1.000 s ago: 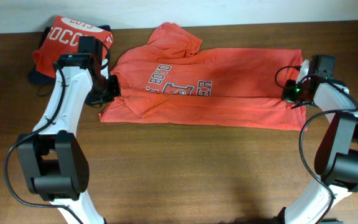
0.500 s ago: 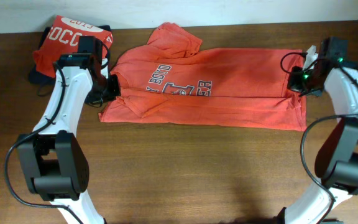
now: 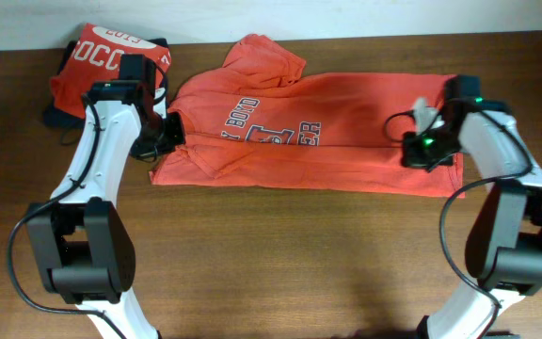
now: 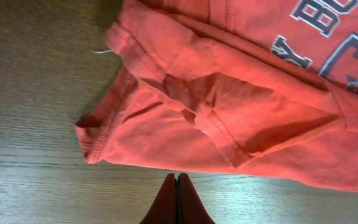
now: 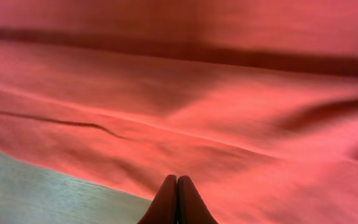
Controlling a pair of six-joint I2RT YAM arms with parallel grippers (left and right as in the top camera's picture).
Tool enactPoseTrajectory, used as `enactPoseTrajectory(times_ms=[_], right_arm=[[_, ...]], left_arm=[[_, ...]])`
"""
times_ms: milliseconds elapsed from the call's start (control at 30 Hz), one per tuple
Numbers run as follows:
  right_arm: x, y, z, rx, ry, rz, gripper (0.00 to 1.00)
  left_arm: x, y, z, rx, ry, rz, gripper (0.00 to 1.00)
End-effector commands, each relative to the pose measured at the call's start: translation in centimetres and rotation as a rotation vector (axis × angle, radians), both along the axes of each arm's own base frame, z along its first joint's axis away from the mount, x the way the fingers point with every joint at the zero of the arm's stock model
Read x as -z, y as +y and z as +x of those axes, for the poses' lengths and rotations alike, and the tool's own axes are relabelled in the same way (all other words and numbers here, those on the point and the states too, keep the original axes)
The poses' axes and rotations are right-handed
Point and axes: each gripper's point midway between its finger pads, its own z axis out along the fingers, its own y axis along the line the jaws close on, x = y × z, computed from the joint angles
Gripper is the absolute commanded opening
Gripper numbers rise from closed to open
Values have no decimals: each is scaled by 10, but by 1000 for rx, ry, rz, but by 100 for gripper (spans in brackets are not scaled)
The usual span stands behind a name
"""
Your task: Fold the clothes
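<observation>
An orange-red T-shirt (image 3: pixel 346 141) with navy-and-white lettering lies flat across the back of the table, folded lengthwise, its sleeve bunched at the top. My left gripper (image 3: pixel 165 134) hovers at the shirt's left end. In the left wrist view its fingertips (image 4: pixel 177 178) are shut over bare wood, just off the shirt's hem (image 4: pixel 229 112), holding nothing. My right gripper (image 3: pixel 412 149) is over the shirt's right part. Its shut fingertips (image 5: pixel 177 180) point across smooth red cloth (image 5: pixel 197 93), and no fabric shows between them.
A second orange-red shirt (image 3: pixel 102 58) with white lettering lies folded at the back left on a dark garment (image 3: pixel 59 116). Brown wooden table (image 3: pixel 280 264) stretches in front of the spread shirt. A pale wall runs behind the table's far edge.
My right arm has swung from the shirt's right edge inward to the left, over the cloth. The left arm has hardly moved. The shirt lies the same.
</observation>
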Motion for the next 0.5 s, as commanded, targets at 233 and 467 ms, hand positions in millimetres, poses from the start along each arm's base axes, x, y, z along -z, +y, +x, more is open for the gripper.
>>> enactPoseTrajectory(times_ms=[233,467], right_arm=[[33,60,-2,-311,-68,-7,4],[46,70,7,-385,-101,-16,4]], left_arm=[[-1,-9,3,21,-12,-19,7],[-1,-9,4,21,-13,-19,9]])
